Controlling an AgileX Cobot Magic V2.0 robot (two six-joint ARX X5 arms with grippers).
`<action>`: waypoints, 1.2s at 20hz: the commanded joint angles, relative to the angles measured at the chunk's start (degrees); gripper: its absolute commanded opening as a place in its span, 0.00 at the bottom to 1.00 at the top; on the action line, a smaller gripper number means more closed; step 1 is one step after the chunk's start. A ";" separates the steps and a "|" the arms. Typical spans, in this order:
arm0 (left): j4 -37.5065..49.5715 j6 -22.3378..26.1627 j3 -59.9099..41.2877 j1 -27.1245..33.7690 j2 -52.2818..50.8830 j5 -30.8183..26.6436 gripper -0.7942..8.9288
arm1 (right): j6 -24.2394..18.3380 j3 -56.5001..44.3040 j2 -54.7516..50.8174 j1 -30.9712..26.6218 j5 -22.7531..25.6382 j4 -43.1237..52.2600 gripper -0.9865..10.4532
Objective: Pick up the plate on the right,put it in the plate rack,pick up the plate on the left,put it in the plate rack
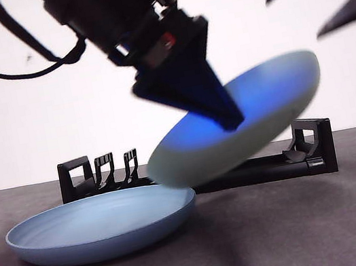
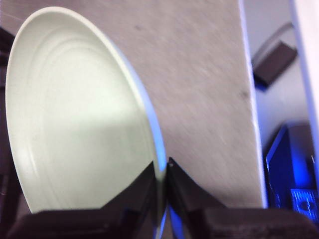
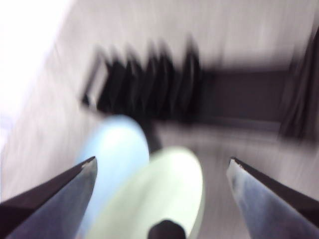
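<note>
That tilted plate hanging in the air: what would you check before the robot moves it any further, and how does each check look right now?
1. Grip: left gripper shut on the rim of the pale plate: ok.
2. Plate lifted off the table: ok.
3. Plate upright for a slot: not ok, tilted.
4. Lined up with a gap in the rack: cannot tell.
5. Blue plate lies flat on the table before the rack: ok.
6. Right gripper open, holding nothing, raised above the scene: ok.
</note>
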 commanded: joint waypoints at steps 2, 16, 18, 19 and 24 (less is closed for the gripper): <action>5.38 -10.69 2.43 3.50 0.33 -0.02 0.07 | 1.18 0.17 -5.77 -0.70 7.82 3.37 0.47; 19.52 -39.60 13.33 23.41 0.33 19.30 0.07 | -1.86 0.17 -12.24 -0.70 19.17 0.39 0.47; 19.47 -40.28 13.33 26.60 0.33 19.45 0.07 | -2.08 0.17 -12.24 -0.70 19.17 -0.20 0.47; 19.47 -40.54 13.33 28.28 0.33 19.47 0.07 | -2.10 0.17 -12.24 -0.70 19.17 -0.39 0.47; 19.45 -42.34 13.31 34.62 0.33 21.20 0.07 | -2.19 0.17 -12.22 -0.70 19.21 -0.74 0.47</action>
